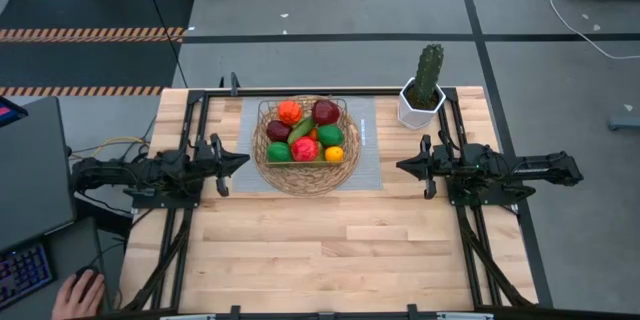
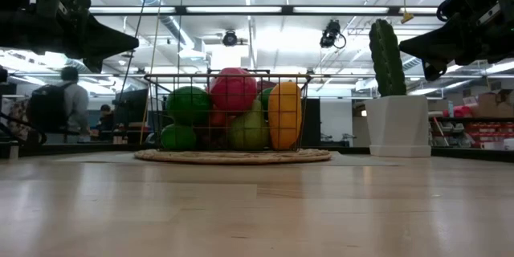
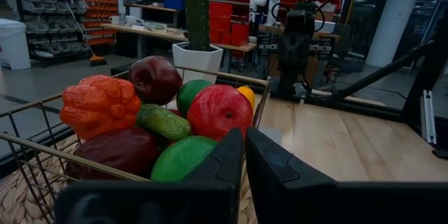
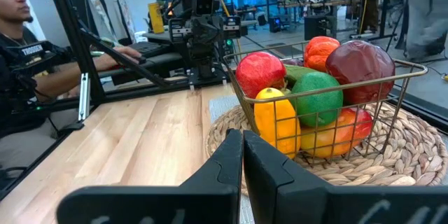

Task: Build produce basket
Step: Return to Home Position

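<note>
The table [image 1: 330, 250] carries a grey mat [image 1: 368, 130]. On the mat sits the basket [image 1: 300, 178], a tan wicker round with a wire cage at its centre. It lies between the two claws, straight ahead of each one's tips. Both are near its rim but clear of it.

The left claw [image 1: 240, 161] hangs high over the table on the basket's one flank, and the right claw [image 1: 402, 167] mirrors it on the other. In each wrist view the fingers are pressed together with nothing between them — clenched and empty.

Off to the side of the right claw, farther back on the table, a cactus [image 1: 430, 65] stands in a white pot [image 1: 415, 110], well apart from the basket.

The produce [image 1: 305, 135] is heaped inside the wire cage:
- a dark red apple [image 1: 326, 112] and a knobbly orange piece [image 1: 289, 112] on the far side;
- a cucumber [image 1: 301, 129] across the middle;
- a red fruit [image 1: 305, 149], green ones and a small yellow-orange one [image 1: 334, 154] toward the near side.

No fruit or vegetable shows loose on the table in the high view, so I judge the filling done. What seems left is only parking the arms — no further pick looks called for.
</note>
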You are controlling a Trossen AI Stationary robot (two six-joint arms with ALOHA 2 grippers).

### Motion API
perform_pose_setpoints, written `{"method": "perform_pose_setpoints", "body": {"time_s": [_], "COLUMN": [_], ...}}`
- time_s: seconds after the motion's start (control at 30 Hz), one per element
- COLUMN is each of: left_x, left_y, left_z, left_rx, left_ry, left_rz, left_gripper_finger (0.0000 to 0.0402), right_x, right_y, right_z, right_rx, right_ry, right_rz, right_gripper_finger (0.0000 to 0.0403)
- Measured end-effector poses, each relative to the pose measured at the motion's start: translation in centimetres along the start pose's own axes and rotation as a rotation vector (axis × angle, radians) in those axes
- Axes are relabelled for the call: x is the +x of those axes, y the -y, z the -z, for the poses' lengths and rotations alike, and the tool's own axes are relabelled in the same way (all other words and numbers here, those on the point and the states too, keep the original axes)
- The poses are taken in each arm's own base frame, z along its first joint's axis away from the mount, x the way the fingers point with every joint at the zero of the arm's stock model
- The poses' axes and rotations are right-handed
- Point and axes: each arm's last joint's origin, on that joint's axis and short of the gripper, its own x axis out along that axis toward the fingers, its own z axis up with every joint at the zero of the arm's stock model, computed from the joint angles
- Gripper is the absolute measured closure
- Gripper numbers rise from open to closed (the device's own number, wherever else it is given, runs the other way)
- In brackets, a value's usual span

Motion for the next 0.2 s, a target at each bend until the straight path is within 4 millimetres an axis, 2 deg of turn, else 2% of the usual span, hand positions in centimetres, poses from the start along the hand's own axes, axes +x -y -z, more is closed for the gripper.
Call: {"method": "perform_pose_setpoints", "body": {"time_s": [0.2], "left_x": [0.00], "left_y": [0.00], "left_z": [0.00], "left_rx": [0.000], "left_ry": [0.000], "left_rz": [-0.001], "left_gripper_finger": [0.0375], "right_x": [0.00], "right_y": [0.00], "right_z": [0.00], "right_rx": [0.000], "right_ry": [0.000], "right_rz": [0.000], "right_gripper_finger": [0.0384]}}
